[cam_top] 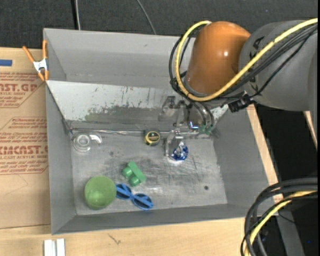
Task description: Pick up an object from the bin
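Blue scissors [134,196], green ball [100,191] in grey bin [122,63]

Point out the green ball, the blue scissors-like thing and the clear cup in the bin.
green ball [100,191], camera view, on the middle of its rounded top.
blue scissors-like thing [133,194], camera view, on its middle, where the two arms cross.
clear cup [82,142], camera view, on the middle of its round mouth.
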Robot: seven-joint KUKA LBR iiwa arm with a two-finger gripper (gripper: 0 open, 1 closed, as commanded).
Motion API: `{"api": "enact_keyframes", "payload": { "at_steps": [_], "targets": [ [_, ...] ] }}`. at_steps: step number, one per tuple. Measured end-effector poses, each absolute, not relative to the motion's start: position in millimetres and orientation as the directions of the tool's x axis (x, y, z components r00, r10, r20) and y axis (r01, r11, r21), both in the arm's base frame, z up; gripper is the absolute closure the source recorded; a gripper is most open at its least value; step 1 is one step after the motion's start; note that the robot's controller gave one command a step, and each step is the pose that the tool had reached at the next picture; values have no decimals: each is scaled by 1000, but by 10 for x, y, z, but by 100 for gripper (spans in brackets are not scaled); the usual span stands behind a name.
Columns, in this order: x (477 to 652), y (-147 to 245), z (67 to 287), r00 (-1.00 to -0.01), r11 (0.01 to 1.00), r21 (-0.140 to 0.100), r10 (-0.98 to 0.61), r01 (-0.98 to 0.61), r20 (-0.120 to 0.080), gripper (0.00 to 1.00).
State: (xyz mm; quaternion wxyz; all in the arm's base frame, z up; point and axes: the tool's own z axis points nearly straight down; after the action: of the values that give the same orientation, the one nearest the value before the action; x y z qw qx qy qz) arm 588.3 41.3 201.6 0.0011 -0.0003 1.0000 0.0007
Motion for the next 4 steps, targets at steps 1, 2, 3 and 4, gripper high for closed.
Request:
{"api": "enact_keyframes", "payload": {
  "at_steps": [1,2,3,4],
  "targets": [
    [5677,525,785,-969,969,0,-246,-246,-6,0],
    [5956,487,1364,-967,967,-2,-255,-255,-9,0],
    [5359,1470,741,-979,979,0,-202,-202,-12,0],
    [4946,2054,875,-975,975,4,-221,-221,-3,0]
  ]
}}
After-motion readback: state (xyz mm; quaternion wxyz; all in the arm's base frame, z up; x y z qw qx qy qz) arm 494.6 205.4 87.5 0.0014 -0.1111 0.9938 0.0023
